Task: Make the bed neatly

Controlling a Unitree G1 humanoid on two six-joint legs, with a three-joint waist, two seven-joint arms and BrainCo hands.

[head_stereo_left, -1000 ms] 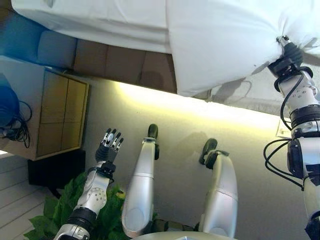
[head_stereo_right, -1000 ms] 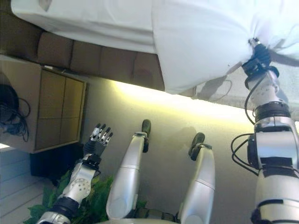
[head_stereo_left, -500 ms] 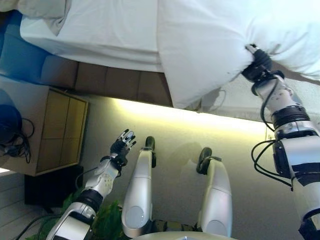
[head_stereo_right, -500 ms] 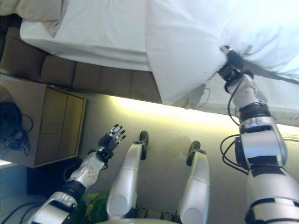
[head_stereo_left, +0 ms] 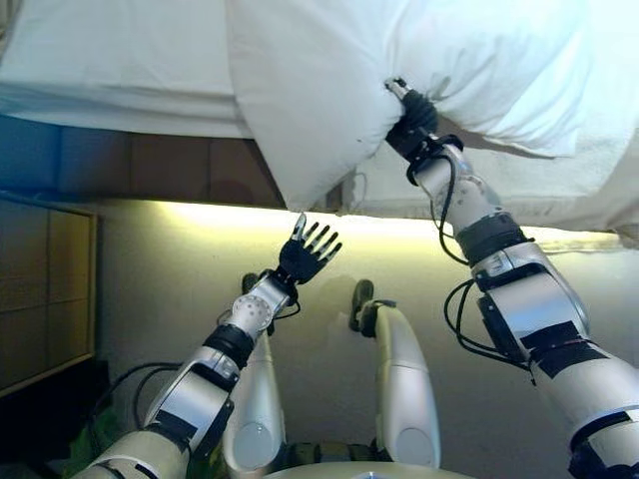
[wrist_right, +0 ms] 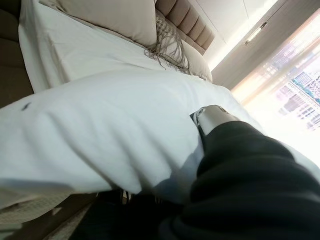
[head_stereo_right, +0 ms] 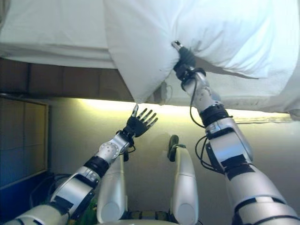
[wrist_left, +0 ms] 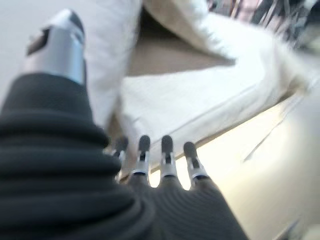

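A big white pillow lies over the bed's near edge, one corner hanging down past the white sheet. My right hand is shut on the pillow's lower edge, and the cloth bunches around it. In the right wrist view the thumb lies on the pillow and the fingers are hidden under it. My left hand is open with straight fingers, held just below the hanging corner and apart from it.
The brown padded bed base runs under the sheet, with a lit strip along the floor. A wooden nightstand stands at the left. A beige pillow and a fringed throw lie by the headboard.
The camera has shifted. My left hand has moved sideways to just under the pillow's hanging corner. My right hand still holds the pillow and has drawn closer to the left hand.
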